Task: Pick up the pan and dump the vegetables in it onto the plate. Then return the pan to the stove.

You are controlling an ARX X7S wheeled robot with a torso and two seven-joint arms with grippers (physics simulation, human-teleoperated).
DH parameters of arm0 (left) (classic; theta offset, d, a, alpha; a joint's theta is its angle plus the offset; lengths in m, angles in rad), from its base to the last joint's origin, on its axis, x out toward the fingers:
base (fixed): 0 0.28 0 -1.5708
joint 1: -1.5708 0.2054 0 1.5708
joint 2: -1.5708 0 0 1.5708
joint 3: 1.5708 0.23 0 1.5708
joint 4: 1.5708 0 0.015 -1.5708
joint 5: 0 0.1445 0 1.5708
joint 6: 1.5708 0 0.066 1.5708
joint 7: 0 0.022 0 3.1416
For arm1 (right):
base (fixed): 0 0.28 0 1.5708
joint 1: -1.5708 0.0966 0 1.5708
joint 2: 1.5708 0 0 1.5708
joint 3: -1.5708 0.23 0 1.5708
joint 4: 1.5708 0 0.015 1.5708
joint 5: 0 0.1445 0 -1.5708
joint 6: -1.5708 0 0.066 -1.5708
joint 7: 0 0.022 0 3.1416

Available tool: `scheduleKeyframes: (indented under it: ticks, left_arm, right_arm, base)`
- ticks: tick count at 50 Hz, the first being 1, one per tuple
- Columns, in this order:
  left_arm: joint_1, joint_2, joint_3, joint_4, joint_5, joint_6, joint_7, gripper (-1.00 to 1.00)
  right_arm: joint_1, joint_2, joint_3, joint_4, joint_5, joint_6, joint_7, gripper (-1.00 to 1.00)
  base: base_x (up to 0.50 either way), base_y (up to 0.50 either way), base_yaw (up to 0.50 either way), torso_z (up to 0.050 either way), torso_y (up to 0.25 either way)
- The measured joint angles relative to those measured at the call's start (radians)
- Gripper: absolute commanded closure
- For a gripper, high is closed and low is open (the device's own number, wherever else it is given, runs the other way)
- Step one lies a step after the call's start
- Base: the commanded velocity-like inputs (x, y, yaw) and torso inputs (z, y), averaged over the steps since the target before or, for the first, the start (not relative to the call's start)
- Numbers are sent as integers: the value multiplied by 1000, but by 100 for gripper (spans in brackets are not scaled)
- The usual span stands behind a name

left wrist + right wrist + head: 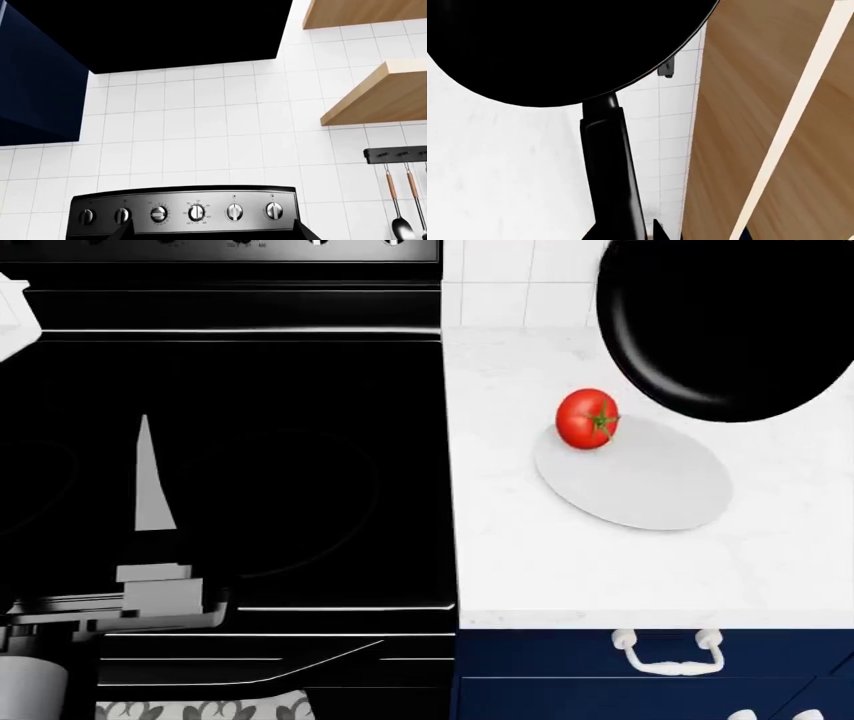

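The black pan (pixel 727 330) hangs tilted in the air over the far right of the counter, above and behind the white plate (pixel 654 485). The red tomato (pixel 587 419) rests on the plate's far left rim. In the right wrist view my right gripper (pixel 624 232) is shut on the handle of the pan (pixel 607 165); the gripper itself is out of the head view. My left gripper (pixel 213 235) is open and empty and faces the stove's knob panel (pixel 187 212). In the head view its arm (pixel 134 590) hovers over the black cooktop (pixel 294 440).
White marble counter (pixel 534 560) lies right of the stove, with navy drawers (pixel 654 670) below. A patterned towel (pixel 200 708) hangs at the oven front. Wooden shelves (pixel 380 95), a rail with hanging utensils (pixel 400 195) and a dark hood (pixel 173 35) are on the tiled wall.
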Motion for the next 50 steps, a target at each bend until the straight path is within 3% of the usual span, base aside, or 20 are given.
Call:
scheduleKeyframes:
  ticks: [17, 33, 50]
  left_arm:
    - [3, -1, -2, -3, 2, 2, 2, -100]
    - [5, -7, -6, -1, 1, 5, 2, -100]
    - [8, -10, -7, 0, 3, 8, 0, -100]
  right_arm:
    - [5, -24, 163, -32, 333, 0, 131, 100]
    - [-43, -110, 443, -21, 913, -103, 298, 100]
    - [-48, -205, 542, -6, 1183, -137, 353, 100]
  base:
    - [0, 0, 0, 1, 1]
    - [0, 0, 0, 1, 2]
    - [0, 0, 0, 0, 1]
